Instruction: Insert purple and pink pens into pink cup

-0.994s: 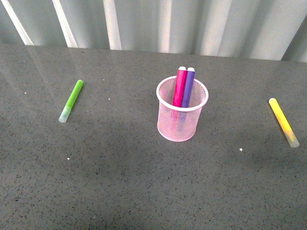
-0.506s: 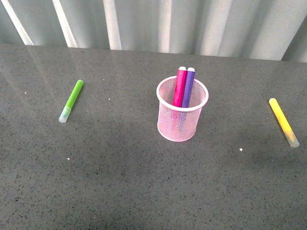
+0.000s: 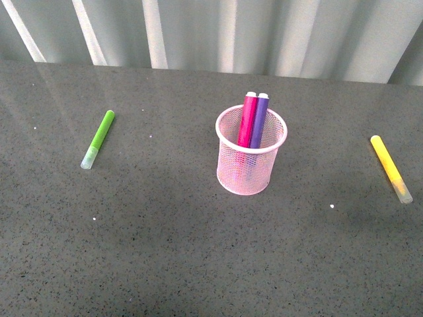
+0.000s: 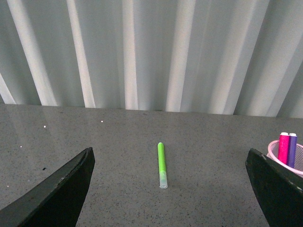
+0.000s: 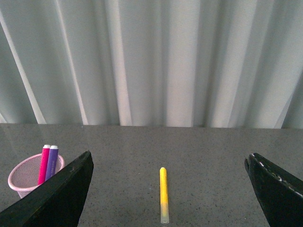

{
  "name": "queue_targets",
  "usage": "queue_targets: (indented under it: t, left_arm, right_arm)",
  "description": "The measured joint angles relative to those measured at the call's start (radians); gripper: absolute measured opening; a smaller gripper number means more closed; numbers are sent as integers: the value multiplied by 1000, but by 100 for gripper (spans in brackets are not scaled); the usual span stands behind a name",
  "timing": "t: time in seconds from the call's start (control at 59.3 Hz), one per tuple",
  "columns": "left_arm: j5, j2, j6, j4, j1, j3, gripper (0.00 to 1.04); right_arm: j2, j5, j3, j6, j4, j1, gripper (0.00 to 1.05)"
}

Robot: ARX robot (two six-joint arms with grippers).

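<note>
The pink cup (image 3: 251,158) stands upright in the middle of the grey table. Inside it the pink pen (image 3: 248,120) and the purple pen (image 3: 259,120) lean side by side, tops above the rim. Neither arm shows in the front view. The left gripper (image 4: 170,189) is open and empty, well back from the cup (image 4: 285,158), whose rim and both pens show at that view's edge. The right gripper (image 5: 168,194) is open too with nothing between its fingers; its view has the cup (image 5: 31,177) and pens off to one side.
A lime-green marker (image 3: 98,139) lies on the table left of the cup, also seen between the left fingers (image 4: 162,165). A yellow marker (image 3: 390,168) lies at the right, seen as well in the right wrist view (image 5: 163,194). A corrugated pale wall (image 3: 218,33) backs the table.
</note>
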Motion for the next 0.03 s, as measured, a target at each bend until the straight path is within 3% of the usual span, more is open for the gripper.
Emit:
queue_targets:
  t: [0.034]
  left_arm:
    - [0, 0, 0, 0, 0, 0, 98]
  right_arm:
    - [0, 0, 0, 0, 0, 0, 98]
